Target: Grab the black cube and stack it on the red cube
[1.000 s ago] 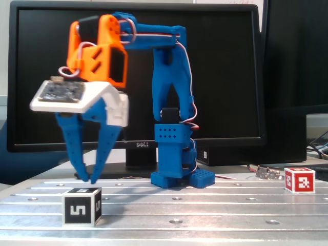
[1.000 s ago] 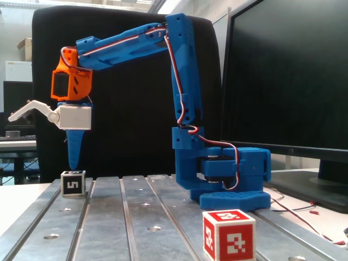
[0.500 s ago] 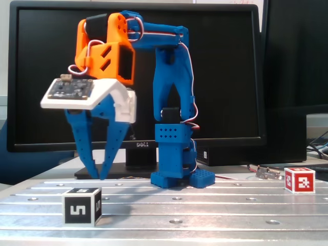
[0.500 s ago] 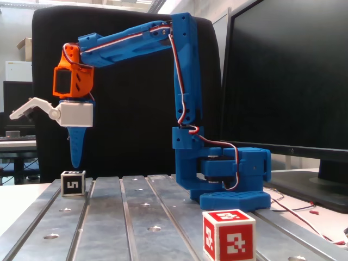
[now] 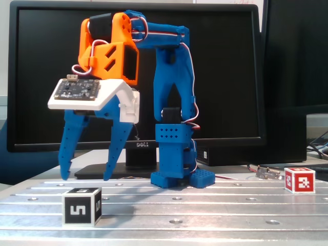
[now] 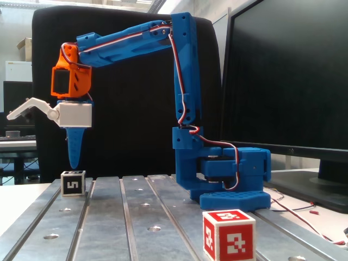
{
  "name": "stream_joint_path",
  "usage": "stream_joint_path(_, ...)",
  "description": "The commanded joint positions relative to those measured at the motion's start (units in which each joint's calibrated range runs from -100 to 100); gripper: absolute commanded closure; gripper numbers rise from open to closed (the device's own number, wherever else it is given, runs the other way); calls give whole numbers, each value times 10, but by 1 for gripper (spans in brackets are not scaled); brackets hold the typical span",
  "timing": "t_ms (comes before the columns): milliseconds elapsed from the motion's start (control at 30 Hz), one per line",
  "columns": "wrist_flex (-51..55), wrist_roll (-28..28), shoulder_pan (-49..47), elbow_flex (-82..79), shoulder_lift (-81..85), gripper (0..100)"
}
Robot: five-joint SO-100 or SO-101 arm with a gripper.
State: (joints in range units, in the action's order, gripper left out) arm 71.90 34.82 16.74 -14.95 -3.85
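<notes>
The black cube (image 5: 82, 206) sits on the metal table at the front left; in the other fixed view it (image 6: 73, 183) is at the far left. My gripper (image 5: 85, 178) hangs open just above and behind it, the two blue fingers spread wide and empty. In the other fixed view the gripper (image 6: 74, 166) points straight down, its tips just above the black cube's top. The red cube (image 5: 300, 180) rests at the far right of the table, away from the gripper; it fills the foreground of the other fixed view (image 6: 229, 235).
The arm's blue base (image 5: 177, 164) stands mid-table on the slotted aluminium plate (image 5: 205, 207). A black Dell monitor (image 5: 220, 72) stands behind it. A small metal part (image 5: 267, 172) and cables lie near the red cube.
</notes>
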Motion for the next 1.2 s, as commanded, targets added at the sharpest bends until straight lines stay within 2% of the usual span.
stream_joint_path(0,-5,-4,1,9,27,76)
stream_joint_path(1167,-25,-4,8,12,-43,75)
